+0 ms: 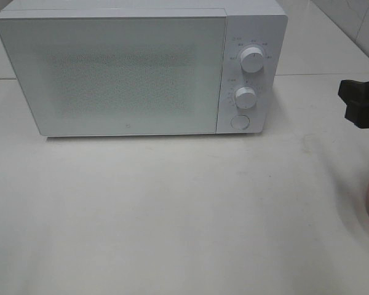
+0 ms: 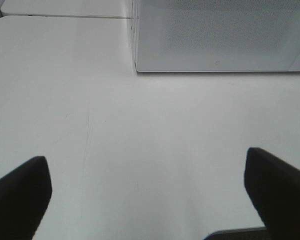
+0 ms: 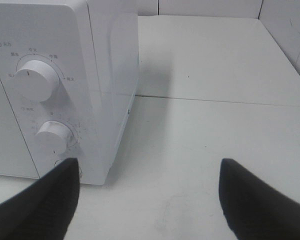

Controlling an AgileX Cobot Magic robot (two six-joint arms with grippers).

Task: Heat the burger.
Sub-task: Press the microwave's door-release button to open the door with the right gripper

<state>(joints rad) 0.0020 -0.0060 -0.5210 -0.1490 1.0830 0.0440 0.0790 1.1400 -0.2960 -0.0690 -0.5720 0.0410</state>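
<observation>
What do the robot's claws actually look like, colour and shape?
Both the left gripper and right gripper have two plain matte-black fingers, broad and tapering to blunt tips. No markings or cables show. From above, only a blocky black part of the right arm appears.

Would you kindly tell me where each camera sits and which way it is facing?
Exterior high: mounted high, looking down at the front of the microwave; part of the right arm shows at the right edge.
Left wrist: low over the table, facing the microwave's door; open left gripper shows.
Right wrist: facing the microwave's knobs; open right gripper shows.
All three share the microwave.
</observation>
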